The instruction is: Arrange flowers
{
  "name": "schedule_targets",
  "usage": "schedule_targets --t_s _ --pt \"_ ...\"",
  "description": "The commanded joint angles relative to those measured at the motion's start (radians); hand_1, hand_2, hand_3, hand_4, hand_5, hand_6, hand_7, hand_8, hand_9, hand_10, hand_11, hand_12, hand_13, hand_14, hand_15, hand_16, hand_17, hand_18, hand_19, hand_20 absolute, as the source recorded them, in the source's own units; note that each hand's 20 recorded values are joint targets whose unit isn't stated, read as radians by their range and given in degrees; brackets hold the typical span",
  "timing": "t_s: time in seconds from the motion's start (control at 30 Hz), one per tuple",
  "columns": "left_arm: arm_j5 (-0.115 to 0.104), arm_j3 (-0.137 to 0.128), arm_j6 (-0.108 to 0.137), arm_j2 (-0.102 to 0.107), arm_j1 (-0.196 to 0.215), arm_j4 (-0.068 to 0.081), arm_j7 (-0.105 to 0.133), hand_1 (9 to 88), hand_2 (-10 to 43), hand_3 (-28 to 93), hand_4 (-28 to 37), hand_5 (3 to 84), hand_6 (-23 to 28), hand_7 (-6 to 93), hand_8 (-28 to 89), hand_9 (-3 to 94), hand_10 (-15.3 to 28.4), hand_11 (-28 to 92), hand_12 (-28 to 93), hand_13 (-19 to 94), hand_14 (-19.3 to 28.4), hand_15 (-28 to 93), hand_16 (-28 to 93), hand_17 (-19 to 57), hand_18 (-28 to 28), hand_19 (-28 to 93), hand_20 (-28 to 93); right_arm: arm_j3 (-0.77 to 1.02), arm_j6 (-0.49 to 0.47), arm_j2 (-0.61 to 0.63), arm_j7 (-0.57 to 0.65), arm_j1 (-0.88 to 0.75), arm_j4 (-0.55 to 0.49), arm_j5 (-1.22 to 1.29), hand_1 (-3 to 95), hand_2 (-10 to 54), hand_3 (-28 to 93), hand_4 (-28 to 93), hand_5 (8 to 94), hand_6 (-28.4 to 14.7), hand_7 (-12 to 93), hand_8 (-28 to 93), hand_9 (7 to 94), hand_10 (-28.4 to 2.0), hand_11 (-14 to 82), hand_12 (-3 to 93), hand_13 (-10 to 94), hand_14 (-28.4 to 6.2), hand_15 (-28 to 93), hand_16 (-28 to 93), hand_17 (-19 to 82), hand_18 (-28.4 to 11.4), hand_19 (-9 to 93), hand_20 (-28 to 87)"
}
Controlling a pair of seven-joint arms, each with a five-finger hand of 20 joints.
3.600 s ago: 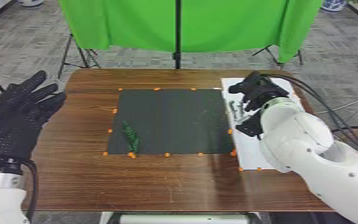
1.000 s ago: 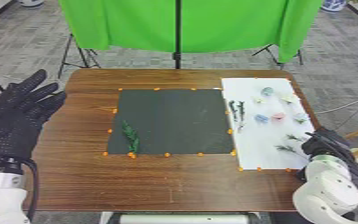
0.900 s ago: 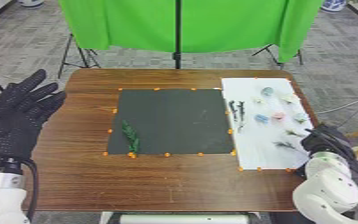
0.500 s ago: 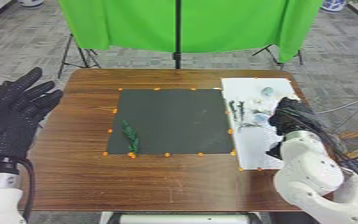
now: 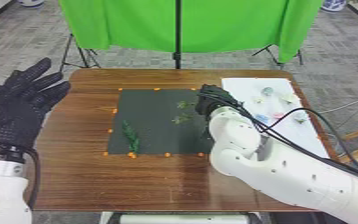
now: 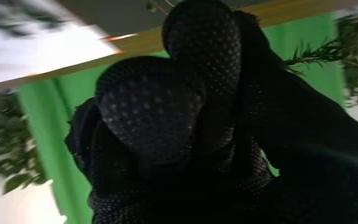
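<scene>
In the head view my right hand (image 5: pixel 214 100) is over the upper right part of the dark mat (image 5: pixel 153 107), its fingers curled round green sprigs (image 5: pixel 182 118) whose leafy ends stick out to the left above the mat. Another green sprig (image 5: pixel 131 138) lies at the mat's lower left. Small flowers, among them a blue one (image 5: pixel 262 118) and a white one (image 5: pixel 289 98), rest on the white board (image 5: pixel 307 142). My left hand (image 5: pixel 17 107) is open at the left, fingers straight. In the right wrist view a leafy sprig (image 6: pixel 316 54) juts out beside my right hand (image 6: pixel 149 115).
The brown table (image 5: pixel 158 185) surrounds mat and board, with orange markers along their edges. My right forearm crosses the board's lower left part and hides some of it. Dark cables loop over that arm. A green cloth (image 5: pixel 238 30) hangs beyond the table.
My right hand has come from the table's right side, over the board, leftward to the mat, with sprigs now in it. My left hand has shifted slightly.
</scene>
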Motion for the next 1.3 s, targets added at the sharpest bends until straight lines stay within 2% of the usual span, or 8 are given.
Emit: schedule_targets --t_s 0.03,0.33,0.57,0.77,0.87,1.03,1.2,1.3 --pt "0.006 0.02 -0.028 0.02 -0.044 0.025 -0.016 20.8 8.3 77 -28.3 38.0 10.4 10.8 -8 32.6 19.4 24 10 24 26.2 46 -9 -7.4 22.9 59 5 -0.084 -0.01 -0.153 0.018 0.081 0.067 0.055 56.9 -9.5 72 -28 88.9 -2.6 16 9 93.7 -8.3 37.8 16.6 94 -4.3 56 20 60 -17.4 93 44" --pt "0.006 0.098 -0.069 0.045 -0.175 0.069 -0.019 20.8 8.3 77 -28.3 38.0 10.4 10.9 -8 32.5 19.4 24 10 24 26.2 46 -9 -7.4 22.8 59 5 -0.164 -0.022 -0.228 0.071 0.133 0.163 0.124 56.0 -9.5 72 -28 88.7 -2.3 16 8 93.7 -8.3 38.1 16.4 94 -4.4 57 20 61 -17.5 93 45" --pt "0.005 0.122 -0.082 0.05 -0.213 0.081 -0.022 20.8 8.4 77 -28.3 38.1 10.4 10.7 -8 32.5 19.4 24 10 24 26.2 46 -9 -7.4 22.8 60 5 -0.148 -0.042 -0.257 0.09 0.1 0.173 0.14 54.7 -9.5 71 -28 88.3 -2.4 15 7 93.7 -8.4 37.8 16.3 94 -4.4 56 19 61 -17.5 93 45" --pt "0.003 0.121 -0.08 0.055 -0.205 0.079 -0.013 20.7 8.4 77 -28.3 38.0 10.4 10.8 -8 32.5 19.5 24 10 24 26.3 46 -9 -7.4 22.9 60 5 -0.14 -0.075 -0.263 0.098 0.095 0.167 0.16 50.9 -9.5 69 -28 83.6 -3.7 14 5 93.7 -9.4 34.7 17.1 92 -5.2 56 20 60 -17.5 93 45" --pt "0.003 0.124 -0.082 0.052 -0.206 0.079 -0.017 20.7 8.4 77 -28.3 38.1 10.4 10.8 -8 32.6 19.5 24 10 24 26.2 46 -9 -7.4 22.9 60 5 -0.132 -0.076 -0.264 0.099 0.091 0.166 0.166 48.9 -9.5 69 -27 80.3 -3.9 14 4 93.7 -9.9 32.5 17.8 92 -5.1 56 20 59 -17.5 93 44" --pt "0.006 0.107 -0.078 0.041 -0.181 0.071 -0.027 20.8 8.5 77 -28.3 38.1 10.4 10.8 -8 32.5 19.4 24 10 24 26.1 46 -9 -7.4 22.8 60 5 -0.109 -0.104 -0.255 0.089 0.068 0.139 0.163 44.9 -9.5 71 -27 75.9 -3.9 14 0 93.7 -10.5 30.9 18.4 91 -5.2 56 20 59 -17.5 93 44" --pt "0.013 0.056 -0.06 0.02 -0.1 0.042 -0.036 20.8 8.5 77 -28.3 38.1 10.4 10.8 -8 32.5 19.3 24 10 24 26.2 46 -9 -7.4 22.9 60 5 -0.075 -0.124 -0.221 0.053 0.025 0.066 0.137 41.5 -9.5 72 -25 74.0 -3.8 14 -10 93.5 -10.8 29.8 19.1 91 -5.3 56 19 59 -17.6 93 43" --pt "0.013 0.025 -0.052 0.013 -0.042 0.023 -0.025 20.8 8.4 77 -28.3 38.1 10.4 10.8 -8 32.4 19.3 24 10 24 26.2 46 -9 -7.4 22.8 60 5 -0.073 -0.096 -0.174 0.041 0.021 0.013 0.133 39.0 -8.8 72 -25 72.1 -4.0 14 -11 93.1 -11.3 29.6 19.2 91 -5.4 56 19 59 -17.6 93 43"
